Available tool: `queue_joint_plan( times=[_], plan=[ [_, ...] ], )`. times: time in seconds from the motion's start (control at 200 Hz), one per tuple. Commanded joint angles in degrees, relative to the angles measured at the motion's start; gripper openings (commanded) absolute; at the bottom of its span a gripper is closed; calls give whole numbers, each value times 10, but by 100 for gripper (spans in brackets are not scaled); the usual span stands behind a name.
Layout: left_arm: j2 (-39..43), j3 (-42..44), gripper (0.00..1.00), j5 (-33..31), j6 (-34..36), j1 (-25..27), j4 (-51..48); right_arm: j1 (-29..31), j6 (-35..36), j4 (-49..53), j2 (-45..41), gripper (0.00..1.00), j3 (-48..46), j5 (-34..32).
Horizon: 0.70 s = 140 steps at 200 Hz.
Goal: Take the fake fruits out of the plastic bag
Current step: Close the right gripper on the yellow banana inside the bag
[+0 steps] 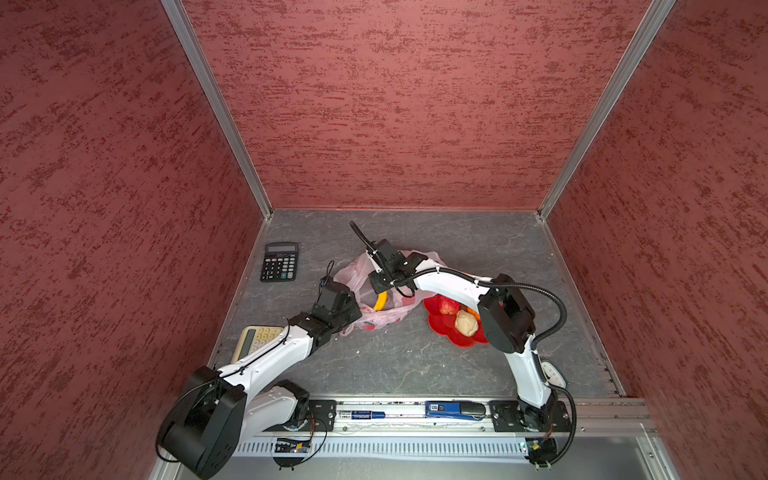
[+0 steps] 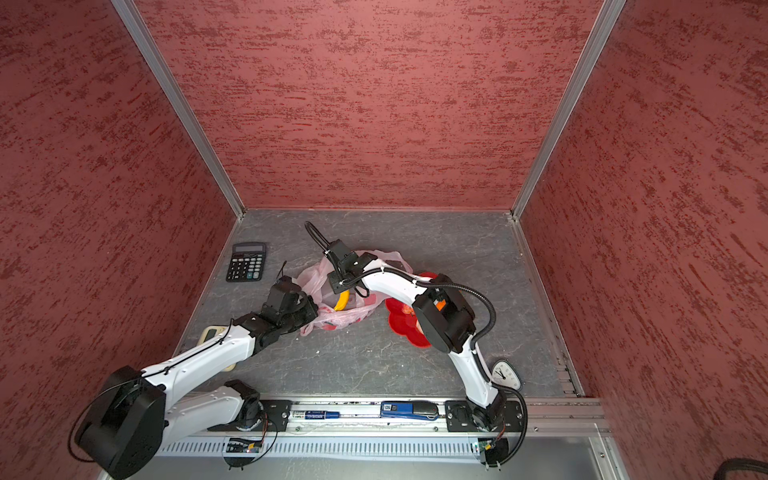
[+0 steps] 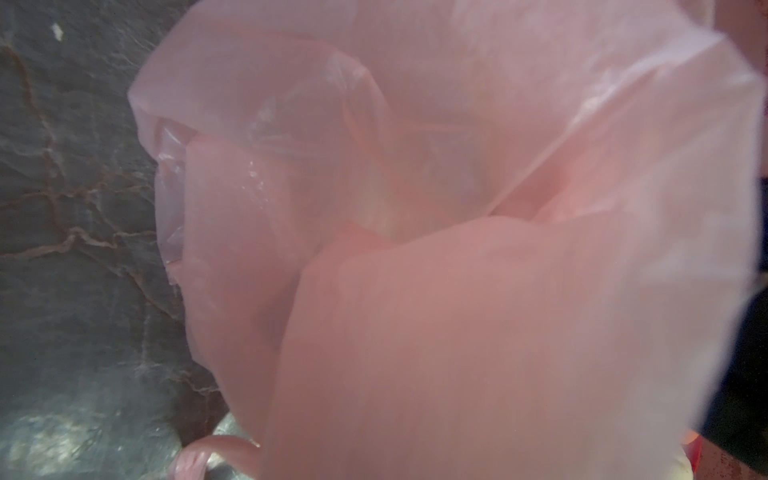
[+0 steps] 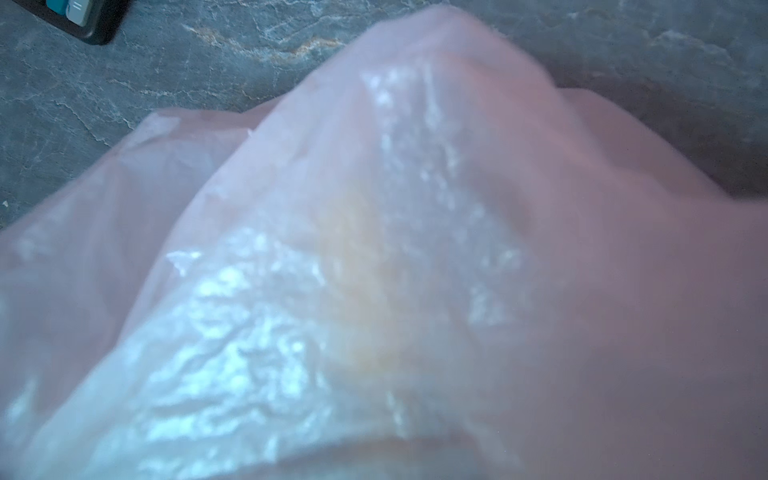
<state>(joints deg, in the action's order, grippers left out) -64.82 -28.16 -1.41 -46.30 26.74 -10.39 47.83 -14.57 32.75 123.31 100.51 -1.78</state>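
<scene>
The pale-pink plastic bag (image 1: 365, 320) lies crumpled mid-table in both top views (image 2: 328, 322). A yellow banana (image 1: 380, 301) shows inside its open mouth (image 2: 341, 300). My left gripper (image 1: 353, 311) sits shut at the bag's left edge, with the film bunched against it. My right gripper (image 1: 376, 286) hangs over the bag's mouth above the banana; its jaws are hidden. Bag film fills the left wrist view (image 3: 457, 249) and the right wrist view (image 4: 374, 291), covering both sets of jaws. A cream lumpy fruit (image 1: 466, 323), a red one (image 1: 446, 305) and an orange (image 1: 471, 312) rest in the red dish (image 1: 440, 328).
A black calculator (image 1: 279, 262) lies at the back left. A beige calculator (image 1: 257, 338) sits partly under the left arm. A small clock (image 2: 505, 374) stands by the right arm's base. Red walls close in three sides. A blue stapler (image 1: 455, 408) rests on the front rail.
</scene>
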Motion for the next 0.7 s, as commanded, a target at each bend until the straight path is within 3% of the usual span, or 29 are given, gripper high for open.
queue_joint_plan(
  times=[0.0,0.356,0.696],
  plan=[
    [5,9,1,-7,-3,2,11,-2,1,37,-27,20,21,-2],
    [10,19,1,-30,-2,2,18,-3,11,90,-56,20,34,7],
    [-2,33,0,-29,-10,3,36,-7,-15,79,-73,20,34,7]
  ],
)
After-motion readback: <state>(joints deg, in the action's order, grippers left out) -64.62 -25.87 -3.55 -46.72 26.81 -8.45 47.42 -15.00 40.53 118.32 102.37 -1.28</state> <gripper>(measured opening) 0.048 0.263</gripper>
